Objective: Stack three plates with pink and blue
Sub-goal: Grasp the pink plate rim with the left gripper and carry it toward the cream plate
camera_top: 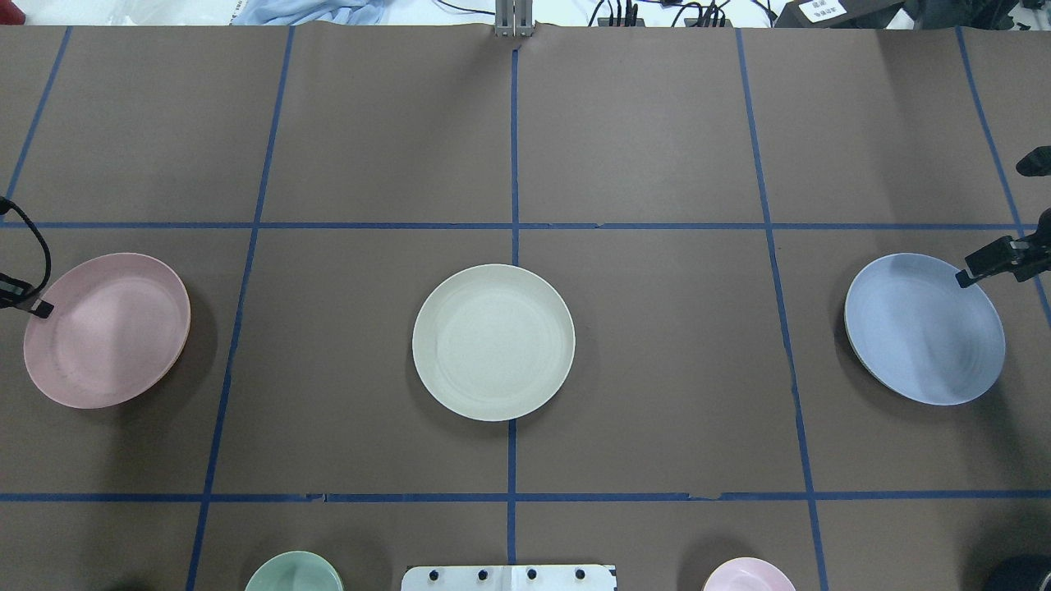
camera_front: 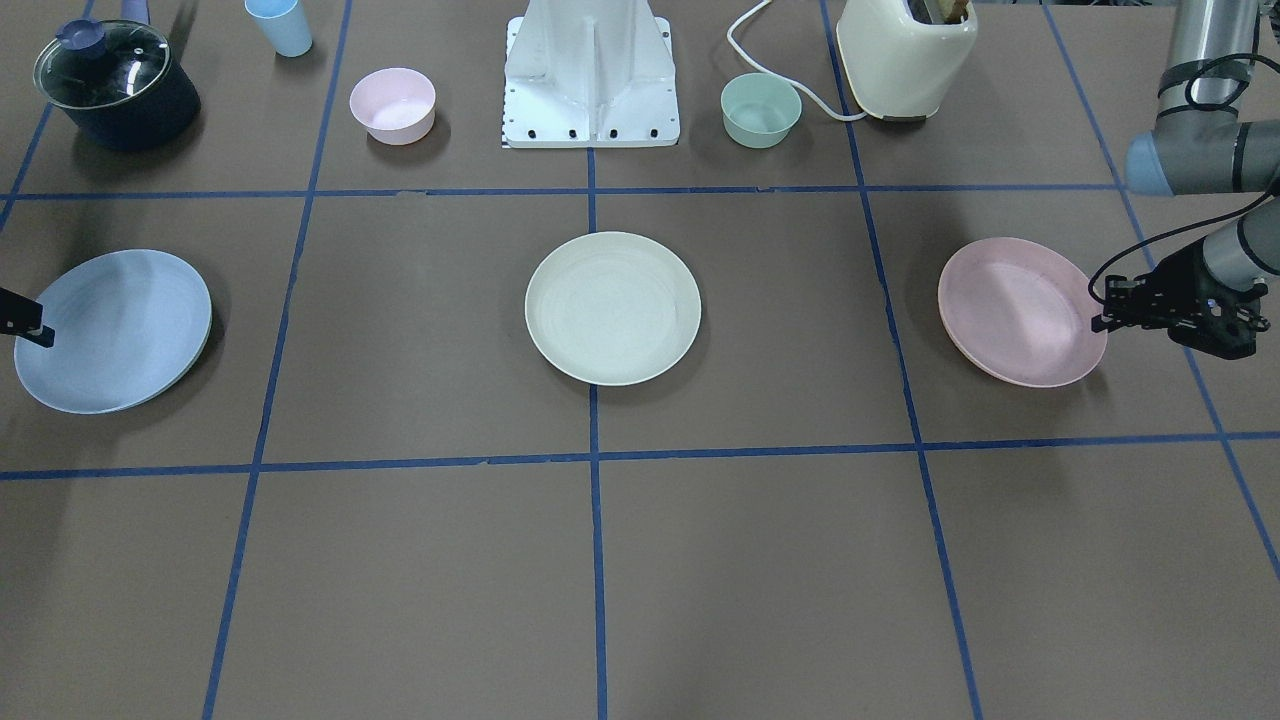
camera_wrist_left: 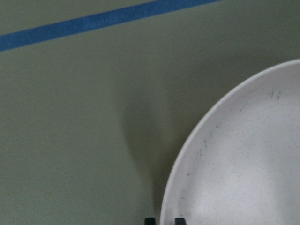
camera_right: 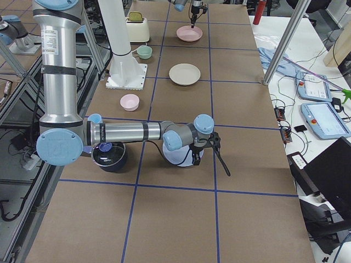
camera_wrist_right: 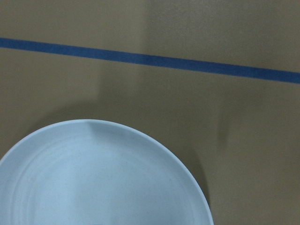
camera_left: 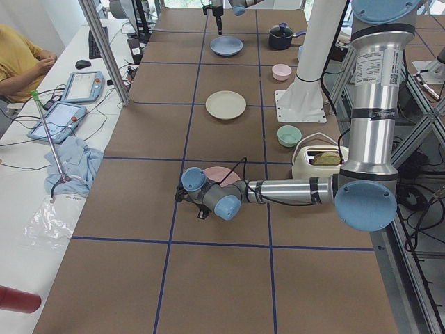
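The cream plate (camera_front: 612, 308) lies flat at the table's middle. The pink plate (camera_front: 1015, 310) is on the robot's left side and looks slightly tilted. My left gripper (camera_front: 1100, 322) is shut on its outer rim. In the left wrist view the two fingertips (camera_wrist_left: 149, 220) straddle the rim of the pink plate (camera_wrist_left: 243, 159). The blue plate (camera_front: 115, 330) is on the robot's right side, lying flat. My right gripper (camera_front: 40, 335) is open above its outer rim. The right wrist view shows the blue plate (camera_wrist_right: 93, 178) but no fingers.
Along the robot's side stand a dark lidded pot (camera_front: 115, 85), a blue cup (camera_front: 280, 25), a small pink bowl (camera_front: 392, 105), the white robot base (camera_front: 592, 80), a mint bowl (camera_front: 760, 110) and a cream toaster (camera_front: 905, 55) with its cord.
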